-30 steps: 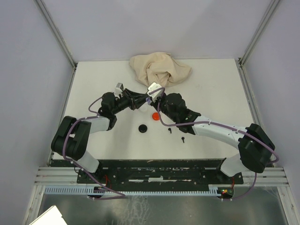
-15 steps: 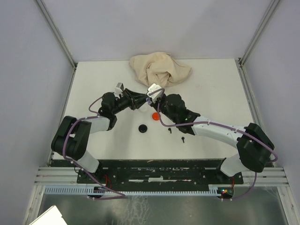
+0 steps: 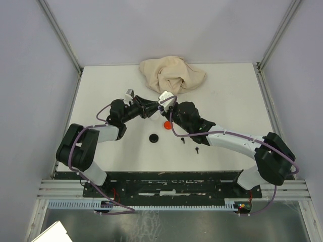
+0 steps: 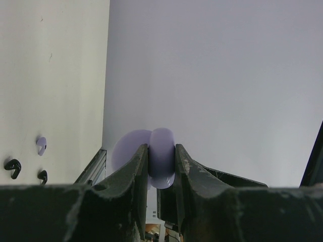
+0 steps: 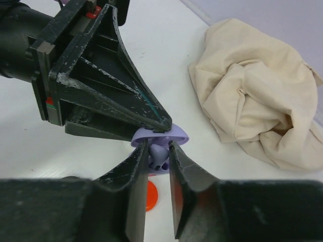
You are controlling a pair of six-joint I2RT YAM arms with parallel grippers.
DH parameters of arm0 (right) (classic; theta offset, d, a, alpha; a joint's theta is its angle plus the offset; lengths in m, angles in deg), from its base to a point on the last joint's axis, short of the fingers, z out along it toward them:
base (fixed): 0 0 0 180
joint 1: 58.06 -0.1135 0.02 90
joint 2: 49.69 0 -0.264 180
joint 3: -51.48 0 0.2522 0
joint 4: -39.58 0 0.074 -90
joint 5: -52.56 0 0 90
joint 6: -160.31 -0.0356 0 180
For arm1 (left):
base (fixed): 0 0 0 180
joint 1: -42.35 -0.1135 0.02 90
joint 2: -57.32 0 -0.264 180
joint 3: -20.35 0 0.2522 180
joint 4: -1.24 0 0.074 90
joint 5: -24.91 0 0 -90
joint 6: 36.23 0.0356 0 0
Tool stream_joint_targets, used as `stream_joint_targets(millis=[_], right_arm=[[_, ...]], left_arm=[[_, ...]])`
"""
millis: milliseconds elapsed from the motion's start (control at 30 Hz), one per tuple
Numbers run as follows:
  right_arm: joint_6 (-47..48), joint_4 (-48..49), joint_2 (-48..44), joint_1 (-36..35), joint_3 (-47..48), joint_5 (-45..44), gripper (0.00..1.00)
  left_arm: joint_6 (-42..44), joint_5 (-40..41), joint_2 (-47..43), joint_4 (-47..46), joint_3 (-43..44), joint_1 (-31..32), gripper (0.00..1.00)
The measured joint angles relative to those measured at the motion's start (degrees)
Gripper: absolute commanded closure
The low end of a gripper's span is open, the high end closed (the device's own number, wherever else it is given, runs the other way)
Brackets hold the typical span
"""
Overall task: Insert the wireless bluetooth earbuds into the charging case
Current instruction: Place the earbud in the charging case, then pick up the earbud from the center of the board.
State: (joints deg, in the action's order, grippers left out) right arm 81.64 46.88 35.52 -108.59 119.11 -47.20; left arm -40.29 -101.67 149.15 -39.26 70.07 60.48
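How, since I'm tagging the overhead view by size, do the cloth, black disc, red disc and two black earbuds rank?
1. cloth: by far the largest.
2. black disc and red disc: they look about alike, so I won't rank them.
3. black earbuds: smallest, alike.

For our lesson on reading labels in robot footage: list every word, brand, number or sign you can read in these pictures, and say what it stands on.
No text can be read in any view.
Lavender charging case: plain, no print shows.
Cloth, red disc, black disc: unmarked.
Left end effector: small red parts, too small to tell any lettering.
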Motion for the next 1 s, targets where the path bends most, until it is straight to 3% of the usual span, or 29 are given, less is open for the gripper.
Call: stream_joint_targets(millis=[67,300,467,700,900,1000], right_arm=[[-0.63,-0.83,0.00,0.00,0.02,0.72,0.58],[-4.07,-4.04,-1.05,0.00,0.11,2.51,0.46],[-7.54,-5.42,-5.14,1.01,0.31,0.68,0.45],[-14.12,-12.68,-6.91,7.89,7.45,-2.49,0.43],[-15.65,-21.64,-5.40,8.94,11.82,-3.61,0.41],[-17.94,-30.71,-2.03,9.09,17.03,-7.13,0.41]], left_arm=[[0.00,-0.02,0.48,-0.11,0.11,0.00,0.97],[-0.02,0.13,1.53,-0.63,0.87,0.11,0.97],[-0.02,0.24,1.57,-1.53,1.07,0.11,0.97],[-0.02,0.22,1.57,-1.64,1.07,0.11,0.97],[0.00,0.17,1.57,-1.64,1.29,0.11,0.97],[0.02,0.26,1.57,-1.57,1.38,0.11,0.97]])
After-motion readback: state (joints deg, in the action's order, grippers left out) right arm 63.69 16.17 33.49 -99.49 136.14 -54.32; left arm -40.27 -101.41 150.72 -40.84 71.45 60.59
